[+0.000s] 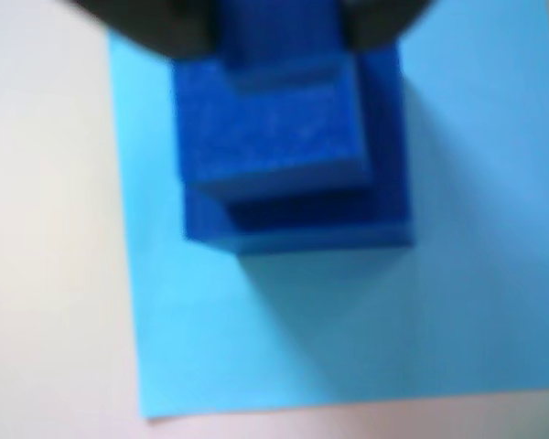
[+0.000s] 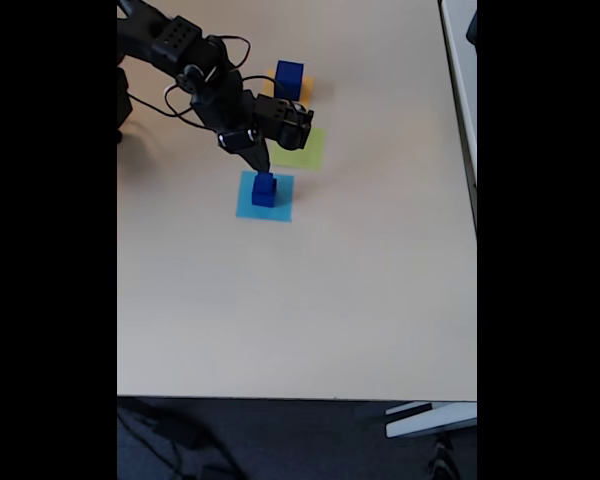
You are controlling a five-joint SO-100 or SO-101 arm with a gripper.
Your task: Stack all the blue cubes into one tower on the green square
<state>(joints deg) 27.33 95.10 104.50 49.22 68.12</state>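
Blue cubes: a stack (image 1: 293,174) is seen on the light-blue square (image 2: 264,196), w/ another cube (image 2: 289,78) on the orange square (image 2: 302,88). Green square (image 2: 302,150) lies bare on the desk (image 2: 330,300). Gripper (image 2: 264,170) sits at the stack's top; jaws are closed on the top cube.

Blue cubes (image 1: 293,174) stacked on light-blue patch; green square (image 2: 302,150) bare nearby.

Wrist view, blurred: top cube (image 1: 274,32) cut off by upper edge; gripper fingers (image 1: 146,23) beside it indistinct, jaws closed on it.
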